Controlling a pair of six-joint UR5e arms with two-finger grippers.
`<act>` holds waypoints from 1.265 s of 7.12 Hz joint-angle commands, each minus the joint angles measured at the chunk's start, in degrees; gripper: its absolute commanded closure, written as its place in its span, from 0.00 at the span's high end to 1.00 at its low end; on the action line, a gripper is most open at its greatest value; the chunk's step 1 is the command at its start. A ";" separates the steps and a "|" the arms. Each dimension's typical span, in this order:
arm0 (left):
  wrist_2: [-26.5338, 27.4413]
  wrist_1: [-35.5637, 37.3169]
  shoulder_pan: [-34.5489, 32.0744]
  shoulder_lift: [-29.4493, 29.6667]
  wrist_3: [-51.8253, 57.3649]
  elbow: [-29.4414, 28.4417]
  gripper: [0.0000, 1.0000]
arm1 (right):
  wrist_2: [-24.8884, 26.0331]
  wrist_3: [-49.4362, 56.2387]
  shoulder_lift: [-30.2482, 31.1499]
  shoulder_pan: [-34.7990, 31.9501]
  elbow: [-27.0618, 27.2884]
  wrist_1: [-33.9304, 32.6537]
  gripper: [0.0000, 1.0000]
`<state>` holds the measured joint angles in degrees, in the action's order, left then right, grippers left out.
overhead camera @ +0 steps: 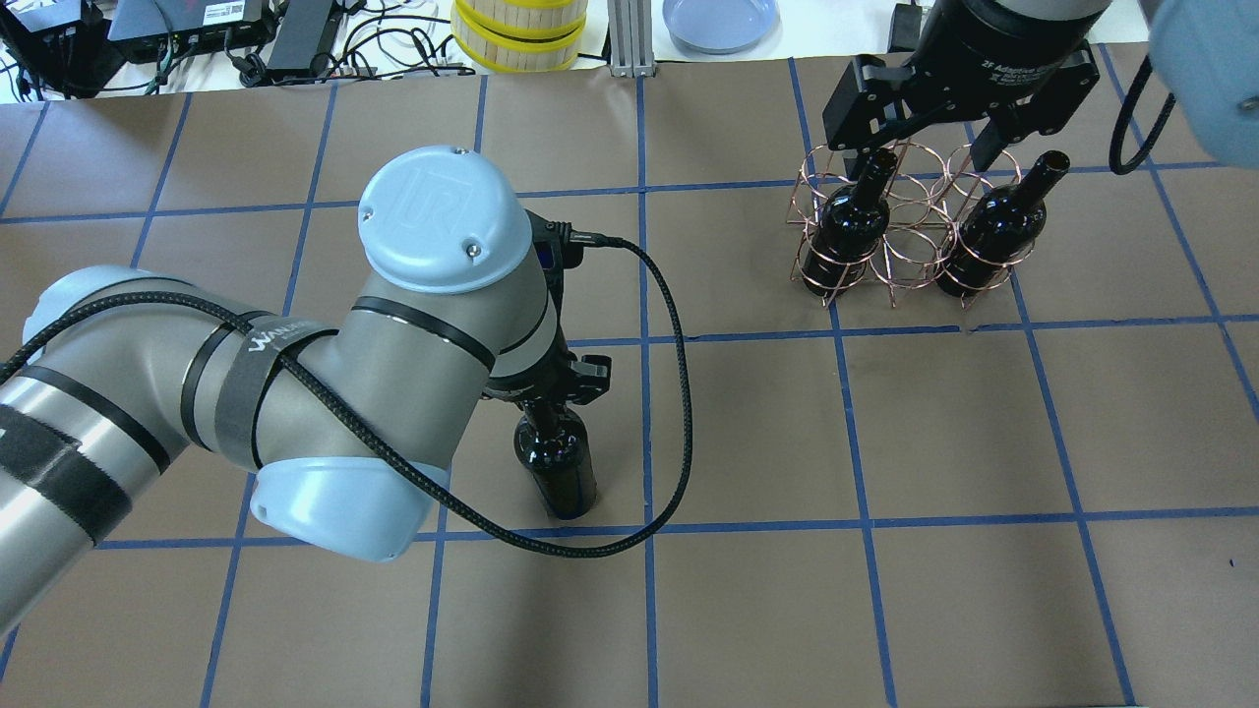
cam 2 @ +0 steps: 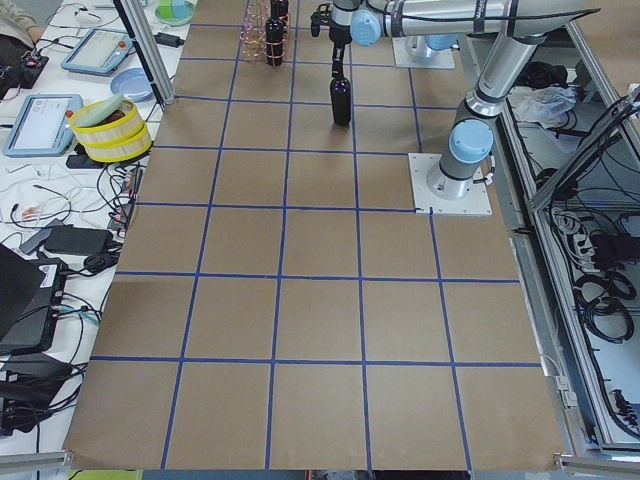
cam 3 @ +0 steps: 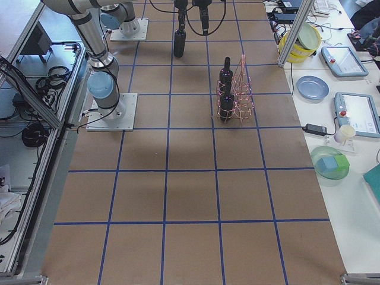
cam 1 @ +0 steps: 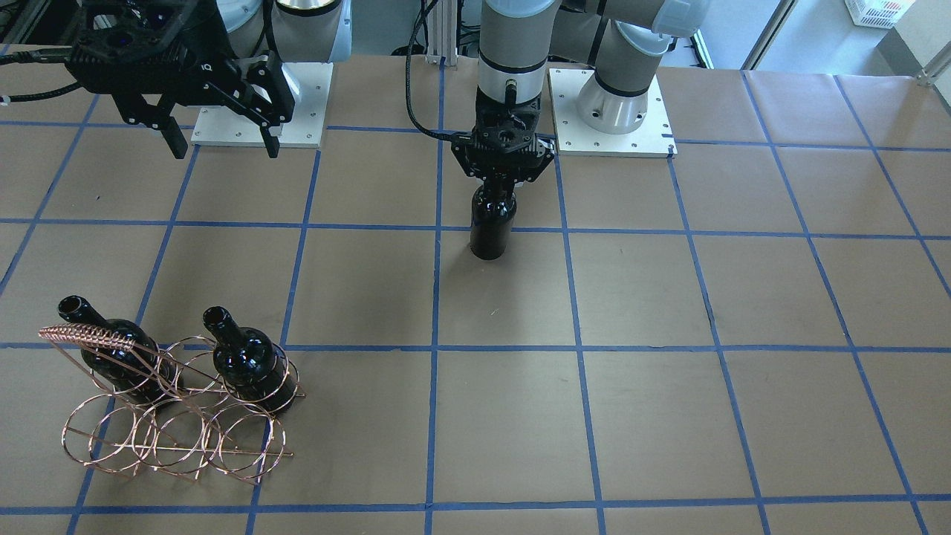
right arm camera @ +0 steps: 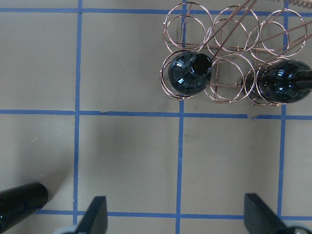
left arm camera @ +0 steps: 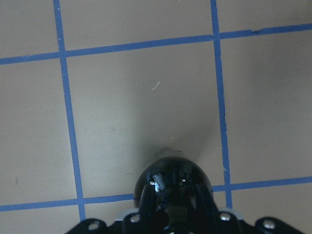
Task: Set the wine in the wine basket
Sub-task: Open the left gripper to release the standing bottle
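The left claw [cam 1: 504, 182] is shut tight on the thin neck of a dark wine bottle [cam 1: 492, 223]. The bottle stands straight up near the middle of the brown table [cam 1: 743, 297], which has blue lines on it. You cannot tell if its bottom touches the table. The copper wire wine basket [cam 1: 178, 416] is far from this bottle, on the robot's right side. Two more bottles [cam 1: 245, 357] sit in its end rings, in the row closer to the robot. The right claw [cam 1: 226, 152] hangs up high near the basket with its fingers wide apart, holding nothing.
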<state>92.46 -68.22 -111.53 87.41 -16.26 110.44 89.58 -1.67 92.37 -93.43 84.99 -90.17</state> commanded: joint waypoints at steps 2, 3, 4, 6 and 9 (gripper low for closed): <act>-0.44 0.01 0.00 0.56 -0.09 0.04 0.00 | 0.07 0.00 0.00 0.00 0.00 0.08 1.00; -0.44 0.01 0.00 0.66 -0.18 -0.04 0.00 | 0.07 0.00 0.00 0.00 0.00 0.08 1.00; -0.53 0.01 0.00 0.74 -0.27 -0.05 0.00 | 0.07 0.00 0.00 0.00 0.00 0.00 1.00; -0.53 -0.08 0.00 0.83 -0.27 0.04 0.00 | 0.07 0.00 0.00 0.00 0.00 0.00 1.00; -0.44 -0.25 0.00 1.09 -2.20 0.04 0.20 | 0.07 0.00 0.00 0.00 0.00 0.00 1.00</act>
<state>91.99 -68.37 -111.53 88.38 -17.73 110.47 89.65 -1.67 92.37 -93.43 84.99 -90.17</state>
